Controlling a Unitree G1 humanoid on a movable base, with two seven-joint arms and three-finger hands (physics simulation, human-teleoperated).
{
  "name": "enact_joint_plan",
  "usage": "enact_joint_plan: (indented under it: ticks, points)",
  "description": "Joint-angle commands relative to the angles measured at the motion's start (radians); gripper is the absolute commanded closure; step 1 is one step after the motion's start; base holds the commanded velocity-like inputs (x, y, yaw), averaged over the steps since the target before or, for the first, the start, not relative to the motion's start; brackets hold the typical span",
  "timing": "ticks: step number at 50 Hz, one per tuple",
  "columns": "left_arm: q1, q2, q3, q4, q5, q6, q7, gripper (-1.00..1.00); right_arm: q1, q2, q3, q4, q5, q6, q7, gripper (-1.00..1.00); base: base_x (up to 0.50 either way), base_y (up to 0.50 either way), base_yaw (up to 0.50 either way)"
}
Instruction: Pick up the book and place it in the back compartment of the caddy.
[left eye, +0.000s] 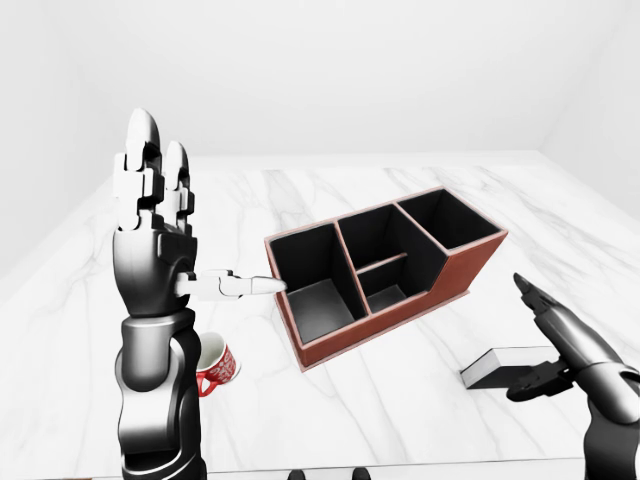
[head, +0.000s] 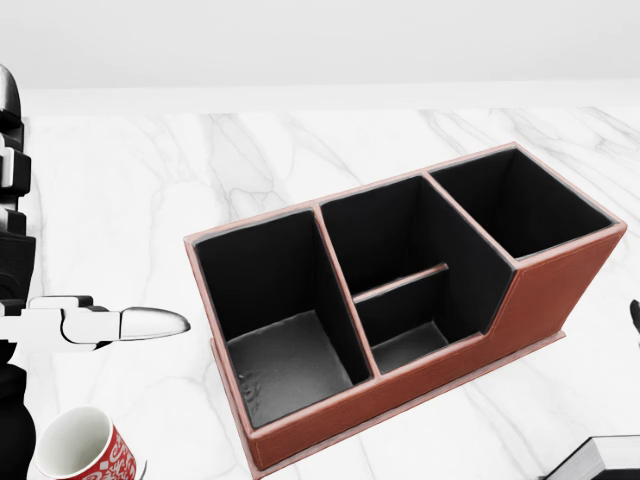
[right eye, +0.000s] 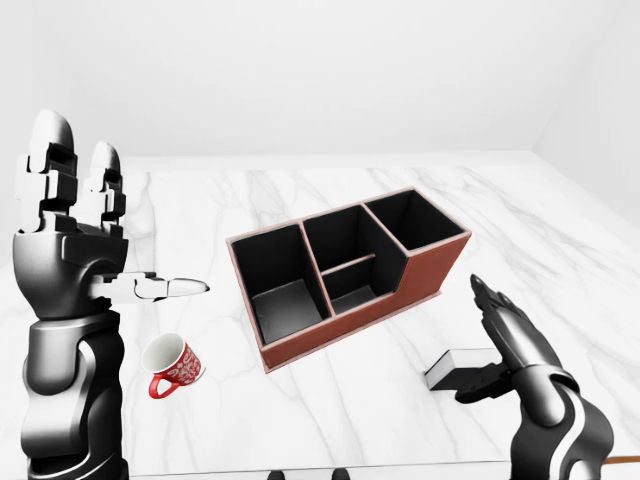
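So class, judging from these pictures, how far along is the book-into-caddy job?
Nothing is placed yet: every compartment of the brown leather caddy looks empty. In hand: the right robot hand is open, reaching over the flat dark book on the marble table. Left: grasping, lifting, placing. The left robot hand is raised, open.

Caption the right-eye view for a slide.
Right hand reaches for the book beside the empty caddy; left hand raised open above a mug.
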Motion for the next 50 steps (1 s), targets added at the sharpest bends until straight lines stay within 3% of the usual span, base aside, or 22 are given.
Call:
enact_joint_plan:
  ticks: [1,50]
  points:
    - [0.002,-0.001,-0.001,0.003,0.001,0.000,-0.001,-1.00,0.003,-0.003,-0.008,0.016,0.005,0.000,0.000,-1.00,0.00,0.00,0.00]
    - [0.018,-0.010,-0.018,0.013,0.021,0.000,-0.007,-1.00,-0.022,-0.058,-0.013,0.146,0.042,0.000,-0.009,-1.00,0.00,0.00,0.00]
